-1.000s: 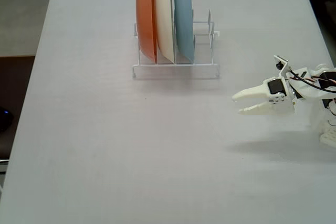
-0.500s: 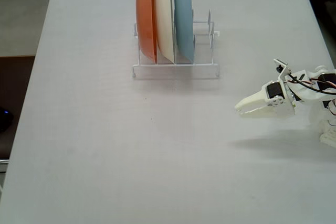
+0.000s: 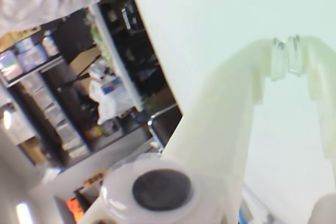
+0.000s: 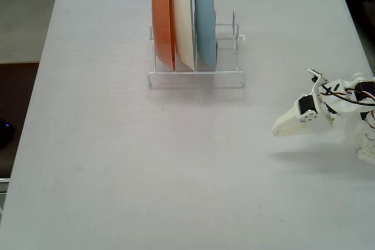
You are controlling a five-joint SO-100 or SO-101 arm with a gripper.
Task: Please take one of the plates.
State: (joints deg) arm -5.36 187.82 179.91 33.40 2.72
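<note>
Now, starting at the left of the fixed view, an orange plate point(image 4: 163, 21), a cream-white plate point(image 4: 184, 19) and a pale blue plate point(image 4: 205, 19) stand on edge, side by side, in a white wire rack point(image 4: 196, 79) at about 12 o'clock on the tabletop point(image 4: 117, 162). None has been touched. Further right, at about 3 o'clock, sits the hand point(image 4: 275, 130). A second ago its fingers were spread; they have since come together, and it has drawn back a little toward the right edge. The wrist view confirms the hand point(image 3: 286, 56) is pinched closed on nothing, tips meeting. The plates lie at roughly 10 o'clock from it, well apart, so the reach has probably not begun, and the fingers will likely need reopening first.
</note>
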